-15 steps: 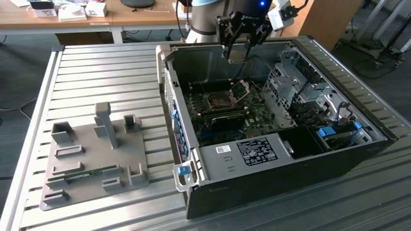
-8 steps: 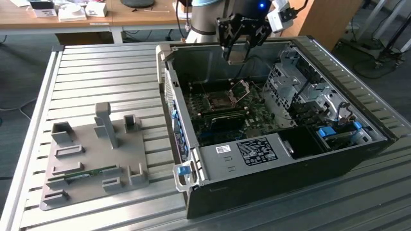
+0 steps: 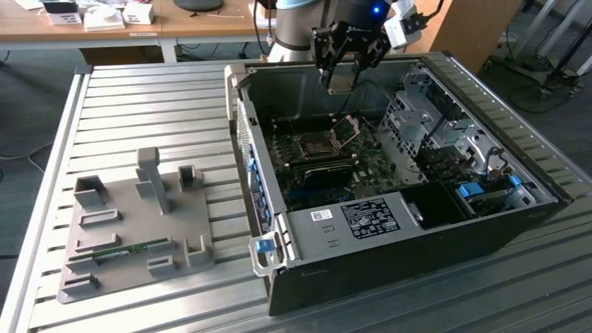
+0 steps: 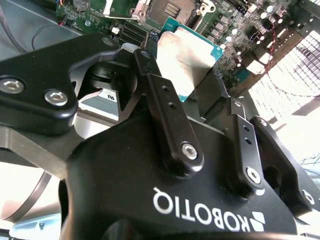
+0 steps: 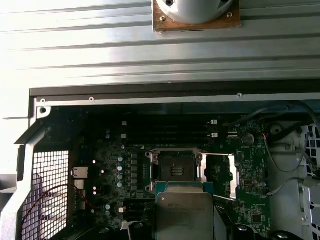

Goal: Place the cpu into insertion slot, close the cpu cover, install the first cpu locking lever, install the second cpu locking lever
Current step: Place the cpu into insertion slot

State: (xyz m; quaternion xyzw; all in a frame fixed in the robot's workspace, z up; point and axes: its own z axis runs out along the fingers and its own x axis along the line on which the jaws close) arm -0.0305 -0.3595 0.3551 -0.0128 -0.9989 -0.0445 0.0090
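The gripper [image 4: 186,80] pinches the chip [image 4: 187,55] between its two black fingers [image 4: 167,115], one on each side. The chip hangs in the air over the open computer case [image 3: 416,257]. Under it, in the first wrist view, the square slot [image 5: 176,171] sits bare on the green board [image 5: 250,202]. The silver cover [image 5: 220,172] just beside the slot is flipped open. The computer case lies on a ribbed metal table [image 3: 138,104].

gripper [image 4: 186,75]: black fingers clamped on the cpu
cpu [image 4: 187,52]: silver face, green rim, held off the circuit board [image 4: 240,30]
insertion slot [image 4: 171,10]: dark, beyond the cpu
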